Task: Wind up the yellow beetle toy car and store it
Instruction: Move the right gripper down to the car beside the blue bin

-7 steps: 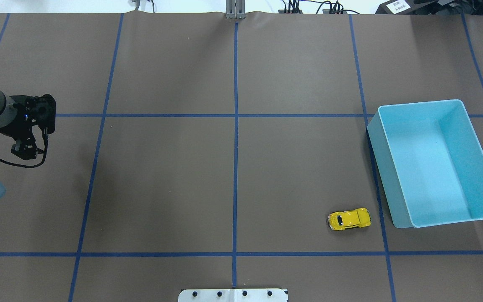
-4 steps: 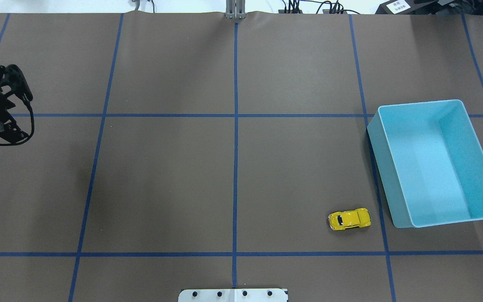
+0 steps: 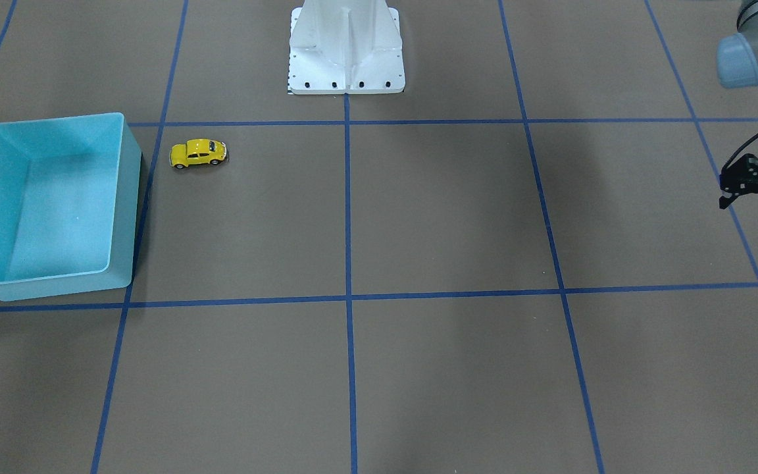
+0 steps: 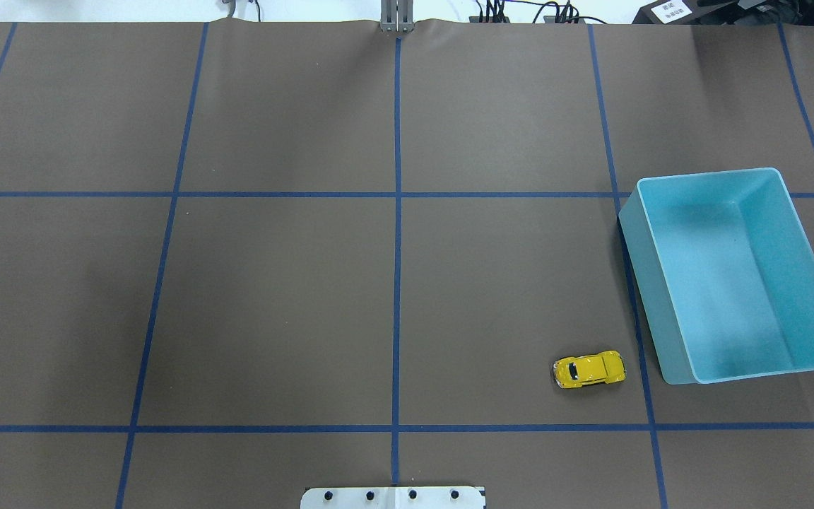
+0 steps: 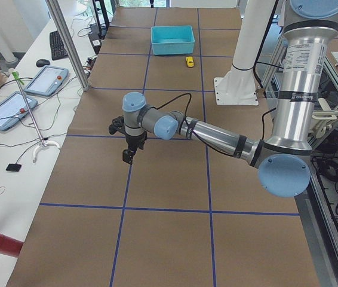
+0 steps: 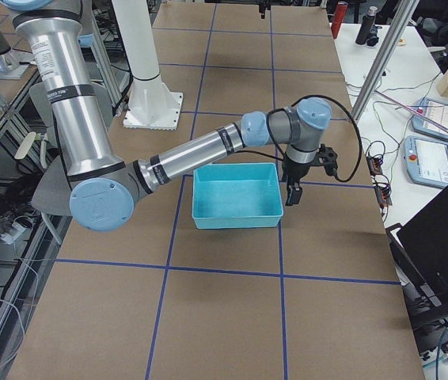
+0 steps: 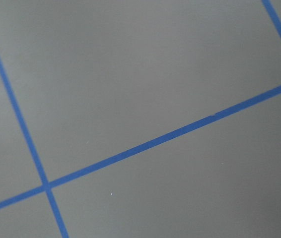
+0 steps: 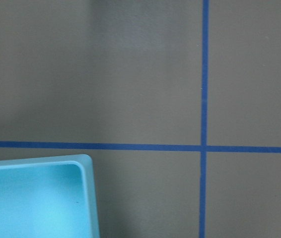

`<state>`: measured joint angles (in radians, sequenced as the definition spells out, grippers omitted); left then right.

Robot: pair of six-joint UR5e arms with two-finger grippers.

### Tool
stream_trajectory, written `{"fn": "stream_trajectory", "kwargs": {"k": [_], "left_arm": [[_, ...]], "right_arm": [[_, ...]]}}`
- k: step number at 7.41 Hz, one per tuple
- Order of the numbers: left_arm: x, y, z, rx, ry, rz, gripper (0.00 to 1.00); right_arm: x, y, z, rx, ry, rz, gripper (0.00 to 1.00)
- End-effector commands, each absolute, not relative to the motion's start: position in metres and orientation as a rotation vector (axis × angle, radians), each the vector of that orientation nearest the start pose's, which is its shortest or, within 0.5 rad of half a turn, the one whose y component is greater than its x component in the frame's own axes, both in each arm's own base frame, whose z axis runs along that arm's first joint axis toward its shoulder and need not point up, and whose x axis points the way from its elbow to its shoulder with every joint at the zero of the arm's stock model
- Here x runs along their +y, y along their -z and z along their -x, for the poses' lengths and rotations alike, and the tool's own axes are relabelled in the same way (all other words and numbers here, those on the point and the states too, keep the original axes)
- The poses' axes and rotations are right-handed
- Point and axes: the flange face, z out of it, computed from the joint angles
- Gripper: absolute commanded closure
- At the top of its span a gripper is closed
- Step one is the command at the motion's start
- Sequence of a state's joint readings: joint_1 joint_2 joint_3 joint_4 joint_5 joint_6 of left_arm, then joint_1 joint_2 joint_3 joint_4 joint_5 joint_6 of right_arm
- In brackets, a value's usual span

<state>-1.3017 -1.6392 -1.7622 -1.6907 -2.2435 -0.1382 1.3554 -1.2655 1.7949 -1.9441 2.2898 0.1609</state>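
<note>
The yellow beetle toy car [image 4: 588, 369] stands on its wheels on the brown table, just left of the light blue bin's [image 4: 632, 247] near corner. It also shows in the front view [image 3: 198, 153] beside the bin [image 3: 126, 197]. The bin is empty. My left gripper [image 3: 756, 207] hangs open and empty at the far left end of the table, far from the car. My right gripper [image 6: 291, 194] hovers beyond the bin's far side; it is open. The right wrist view shows only a bin corner [image 8: 87, 198].
The white robot base plate [image 4: 393, 497] sits at the near middle edge. Blue tape lines [image 4: 397, 283] divide the table into squares. Tablets [image 5: 43, 81] and cables lie on the side bench past the table's far edge.
My left arm has swung outward and away, almost leaving the overhead view at its left edge. A sliver of my right gripper has appeared at the right edge. Car and bin have not moved.
</note>
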Motion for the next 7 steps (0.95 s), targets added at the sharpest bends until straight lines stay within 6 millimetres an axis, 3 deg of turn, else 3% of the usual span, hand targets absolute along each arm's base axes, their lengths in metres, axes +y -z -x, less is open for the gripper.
{"fn": "stream_trajectory", "kwargs": {"k": [1,2,4,5,7], "left_arm": [[-0.507,-0.565,-0.012,0.752,-0.102,-0.143,0.01],[-0.488,-0.585,0.010,0.742,-0.042,-0.097,0.01],[-0.451,-0.621,0.042,0.752,0.056,-0.017,0.01],[-0.436,-0.620,0.050,0.747,0.068,-0.023,0.01],[-0.434,-0.625,0.057,0.748,0.088,-0.020,0.00]], "right_arm": [[-0.525,-0.326,0.129,-0.793,0.157,-0.072,0.01],[-0.495,-0.291,0.166,-0.820,0.244,-0.112,0.01],[-0.444,-0.261,0.246,-0.816,0.459,-0.206,0.01],[-0.410,-0.243,0.285,-0.760,0.559,-0.284,0.01],[-0.350,-0.241,0.360,-0.675,0.772,-0.386,0.01]]}}
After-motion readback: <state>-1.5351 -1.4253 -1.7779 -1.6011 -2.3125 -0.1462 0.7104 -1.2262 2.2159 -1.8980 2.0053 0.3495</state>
